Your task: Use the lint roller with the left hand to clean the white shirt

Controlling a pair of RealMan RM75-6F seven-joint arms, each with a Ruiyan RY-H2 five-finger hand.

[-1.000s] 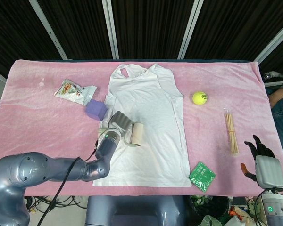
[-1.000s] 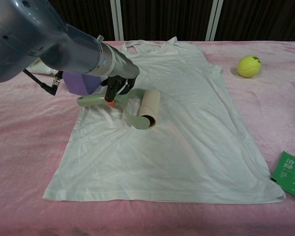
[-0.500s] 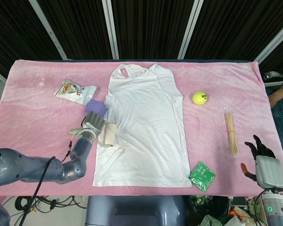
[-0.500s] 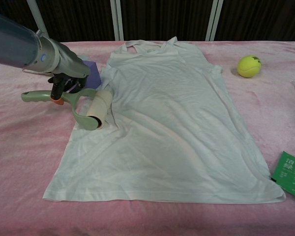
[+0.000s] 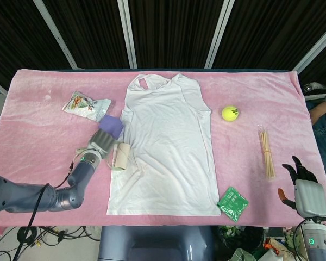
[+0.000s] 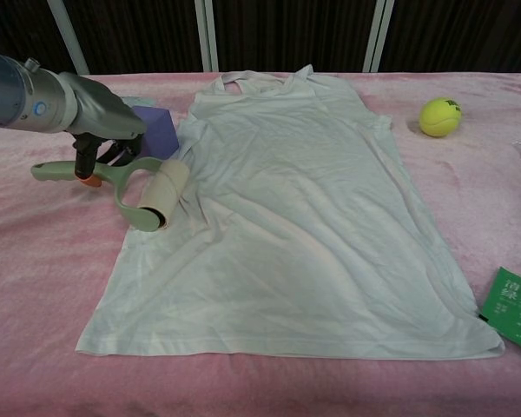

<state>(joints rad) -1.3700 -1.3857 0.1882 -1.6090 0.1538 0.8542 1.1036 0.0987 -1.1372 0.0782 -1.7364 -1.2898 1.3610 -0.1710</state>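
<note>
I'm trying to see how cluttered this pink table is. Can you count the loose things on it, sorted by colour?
White: 2 - white shirt, snack packet
Green: 2 - lint roller, green sachet
Purple: 1 - purple block
Yellow: 1 - tennis ball
Tan: 1 - bundle of wooden sticks
Total: 7

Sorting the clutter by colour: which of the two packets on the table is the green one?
The green packet lies by the white shirt's bottom corner on the robot's right; the other, a pale printed snack packet, lies far left.
</note>
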